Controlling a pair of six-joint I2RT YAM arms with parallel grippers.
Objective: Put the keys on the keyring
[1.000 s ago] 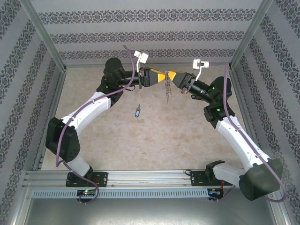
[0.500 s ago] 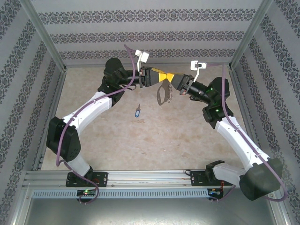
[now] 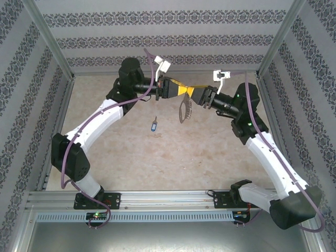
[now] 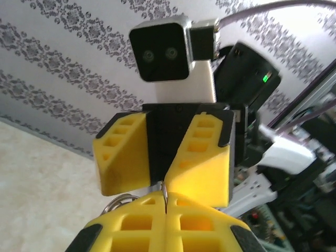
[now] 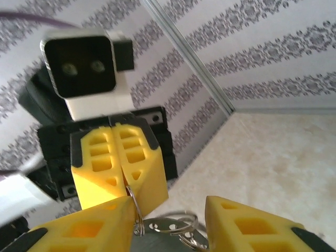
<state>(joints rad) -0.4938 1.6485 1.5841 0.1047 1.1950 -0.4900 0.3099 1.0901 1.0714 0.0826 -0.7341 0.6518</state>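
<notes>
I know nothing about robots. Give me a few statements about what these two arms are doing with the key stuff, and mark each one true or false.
1. The blue key lies on the table, apart from both arms. True.
2. The left gripper is pinched shut on the wire of the keyring. True.
3. The right gripper is clamped tightly shut. False: in its own wrist view its two yellow fingers stand apart, with the keyring next to one of them.
4. The keyring rests flat on the table. False: it hangs in the air beneath the two gripper tips, which meet nose to nose.
</notes>
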